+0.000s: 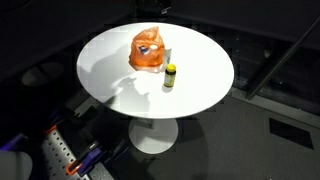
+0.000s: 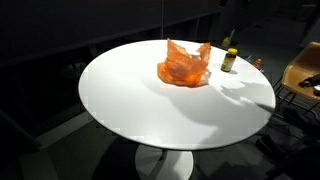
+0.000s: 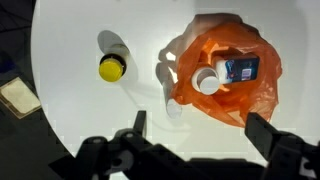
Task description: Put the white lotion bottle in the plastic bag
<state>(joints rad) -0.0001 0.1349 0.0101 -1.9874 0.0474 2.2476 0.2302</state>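
Note:
The white lotion bottle (image 3: pixel 208 80), with a white cap and a blue label, lies inside the open orange plastic bag (image 3: pixel 238 98). The bag sits on the round white table (image 3: pixel 70 120) and shows in both exterior views (image 1: pixel 147 50) (image 2: pixel 184 66); the bottle is not clear in either. In the wrist view my gripper (image 3: pixel 200 130) is open and empty, hovering above the table with its fingers spread on either side of the bag's near edge. The gripper itself shows dimly at the top edge of one exterior view.
A small bottle with a yellow cap (image 3: pixel 112 66) stands upright on the table beside the bag (image 1: pixel 170 76) (image 2: pixel 229 60). A chair (image 2: pixel 305 70) stands by the table's edge. The room around is dark.

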